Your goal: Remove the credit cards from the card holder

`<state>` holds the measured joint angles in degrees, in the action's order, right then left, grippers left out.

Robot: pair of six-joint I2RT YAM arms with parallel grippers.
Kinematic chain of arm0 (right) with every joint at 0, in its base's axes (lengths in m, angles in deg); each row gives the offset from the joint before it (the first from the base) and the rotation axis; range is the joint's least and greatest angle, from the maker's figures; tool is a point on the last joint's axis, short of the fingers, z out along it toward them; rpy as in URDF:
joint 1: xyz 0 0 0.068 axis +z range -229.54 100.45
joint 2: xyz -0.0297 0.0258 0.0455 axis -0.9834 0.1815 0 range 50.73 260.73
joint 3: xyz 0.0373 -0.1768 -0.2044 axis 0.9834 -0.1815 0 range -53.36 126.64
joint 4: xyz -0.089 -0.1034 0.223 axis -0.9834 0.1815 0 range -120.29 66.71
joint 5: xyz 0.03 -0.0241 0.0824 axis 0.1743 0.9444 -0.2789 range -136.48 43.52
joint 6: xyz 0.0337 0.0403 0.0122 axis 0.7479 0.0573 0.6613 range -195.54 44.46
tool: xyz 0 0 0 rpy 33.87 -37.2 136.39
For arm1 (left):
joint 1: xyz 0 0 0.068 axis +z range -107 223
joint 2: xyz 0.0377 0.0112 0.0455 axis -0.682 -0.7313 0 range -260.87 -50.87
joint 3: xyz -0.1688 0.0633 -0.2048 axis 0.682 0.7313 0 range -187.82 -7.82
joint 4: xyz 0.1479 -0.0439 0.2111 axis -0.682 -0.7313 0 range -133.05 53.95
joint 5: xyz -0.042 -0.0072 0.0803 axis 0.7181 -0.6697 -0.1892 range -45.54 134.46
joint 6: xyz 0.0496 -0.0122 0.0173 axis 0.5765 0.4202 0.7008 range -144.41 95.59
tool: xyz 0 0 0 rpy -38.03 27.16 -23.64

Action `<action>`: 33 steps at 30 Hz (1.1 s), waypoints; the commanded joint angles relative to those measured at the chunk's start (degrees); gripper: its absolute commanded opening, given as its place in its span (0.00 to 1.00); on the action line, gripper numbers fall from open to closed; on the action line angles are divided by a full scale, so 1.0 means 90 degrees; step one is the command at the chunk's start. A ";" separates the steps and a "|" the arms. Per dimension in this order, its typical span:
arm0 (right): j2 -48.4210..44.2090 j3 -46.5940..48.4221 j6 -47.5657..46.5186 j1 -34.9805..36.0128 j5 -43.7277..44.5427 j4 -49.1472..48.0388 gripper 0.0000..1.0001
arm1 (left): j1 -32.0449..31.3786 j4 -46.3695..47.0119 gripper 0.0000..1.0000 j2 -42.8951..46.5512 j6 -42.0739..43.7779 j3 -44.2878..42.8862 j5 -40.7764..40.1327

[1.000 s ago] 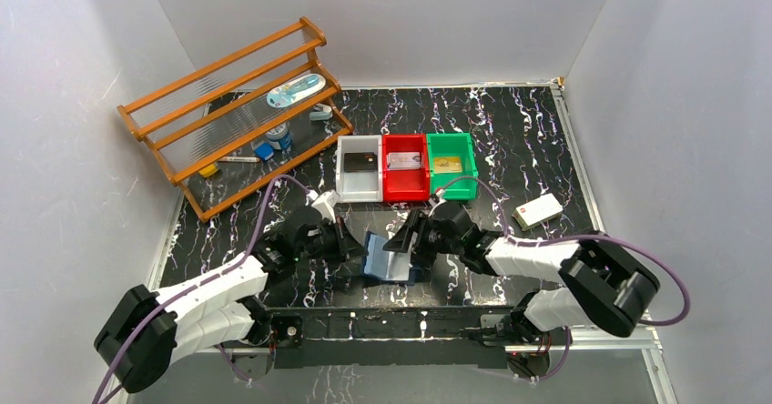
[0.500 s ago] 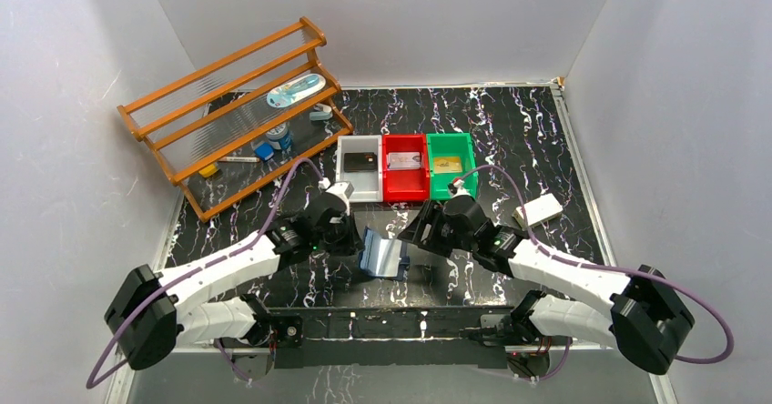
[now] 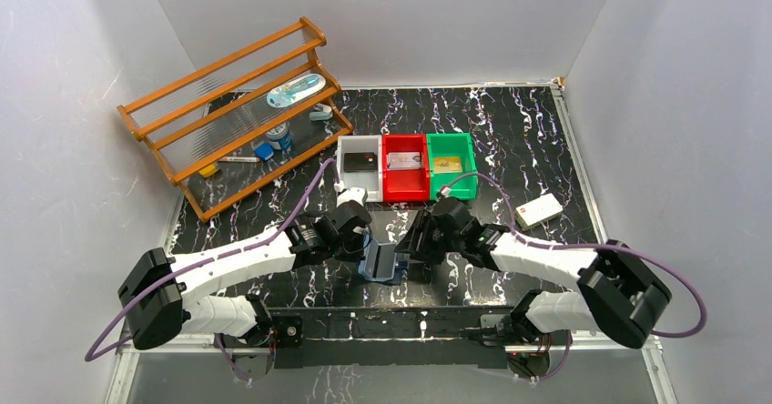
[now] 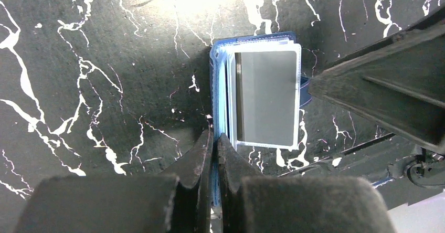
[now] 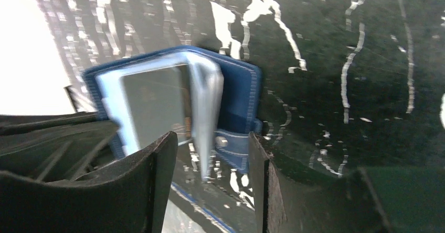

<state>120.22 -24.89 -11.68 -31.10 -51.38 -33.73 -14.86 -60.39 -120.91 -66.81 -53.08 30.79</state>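
While three bins point(image 3: 406, 192) hold three cards point(image 3: 404, 160), one holder point(image 3: 380, 264) is pinched.

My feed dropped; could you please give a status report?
Left hand shut on card holder edge. Right hand open, straddling it. Silvery card in pocket. Nothing obstructing.

On the table point(image 3: 510, 131) the rack point(image 3: 238, 113) stands at 10 o'clock, close to the back corner. At 12 o'clock three bins stand in one row, touching. The left bin point(image 3: 359, 186) has the first card point(image 3: 361, 160) in it, the middle bin point(image 3: 405, 184) the second card point(image 3: 404, 160), and the right bin point(image 3: 452, 184) the third card point(image 3: 447, 164). The block point(image 3: 537, 211) lies apart, at 4 o'clock of this row. The card holder point(image 3: 382, 263) lies at 6 o'clock of the row, with the pocket card point(image 4: 265, 96) inside. The left gripper point(image 3: 362, 245) is at its 9 o'clock and the right gripper point(image 3: 411, 245) at its 3 o'clock.
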 commanded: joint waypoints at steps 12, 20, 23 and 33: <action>0.0928 0.1336 -0.1167 0.0547 0.0990 0.1846 0.60 | -0.0066 -0.0202 0.00 0.0221 -0.0085 -0.0247 -0.0271; 0.1032 0.1580 -0.1352 0.1168 0.1834 0.2386 0.58 | -0.0067 -0.0203 0.00 0.0199 -0.0076 -0.0189 -0.0226; 0.0990 0.1509 -0.1530 0.1180 0.1738 0.2313 0.57 | -0.0065 -0.0206 0.00 0.0227 -0.0075 -0.0175 -0.0221; 0.0681 0.1318 -0.1627 0.1198 0.1595 0.2037 0.53 | -0.0072 -0.0235 0.00 0.0281 0.0033 -0.0232 -0.0203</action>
<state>128.66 -12.44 -25.39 -20.65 -37.61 -13.77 -15.17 -61.04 -120.32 -67.00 -53.10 29.90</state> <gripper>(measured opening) 0.536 0.018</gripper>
